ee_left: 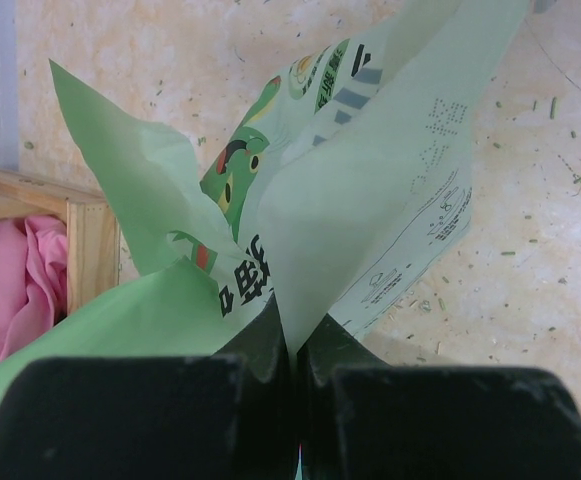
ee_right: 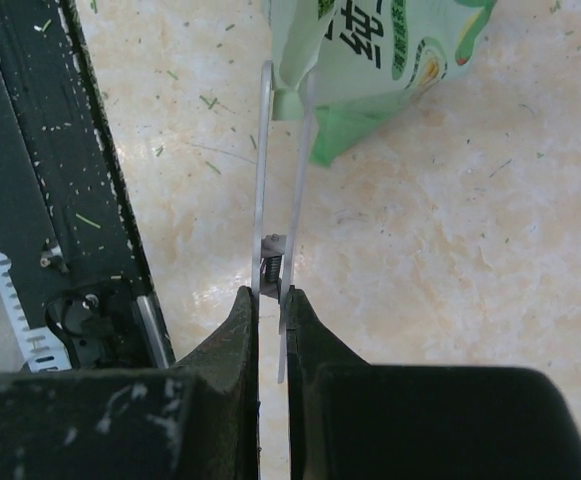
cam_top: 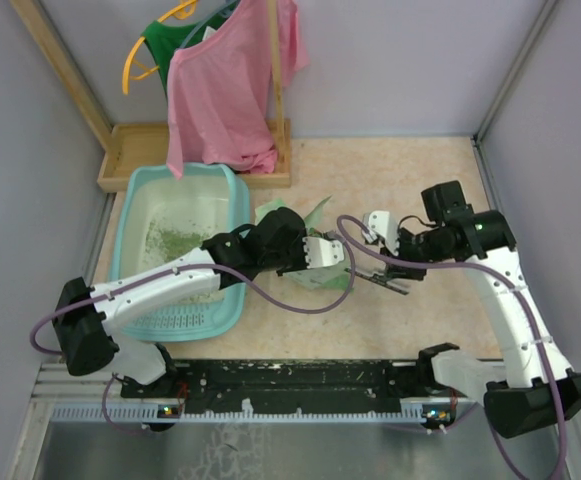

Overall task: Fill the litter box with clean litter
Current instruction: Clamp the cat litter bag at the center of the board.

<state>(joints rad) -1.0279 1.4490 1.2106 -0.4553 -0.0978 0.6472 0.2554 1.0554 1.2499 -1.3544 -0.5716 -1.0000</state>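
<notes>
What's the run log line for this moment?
left hand: shut on bag | right hand: shut on metal tool, blades at bag corner | litter box: some litter inside

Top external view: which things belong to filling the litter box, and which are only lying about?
Job: litter box; clean litter inside it; printed litter bag, pinched by the left tool; paired metal strips in the right tool, at the bag's corner.
Lying about: wooden tray; pink shirt; green garment; yellow hanger.
</notes>
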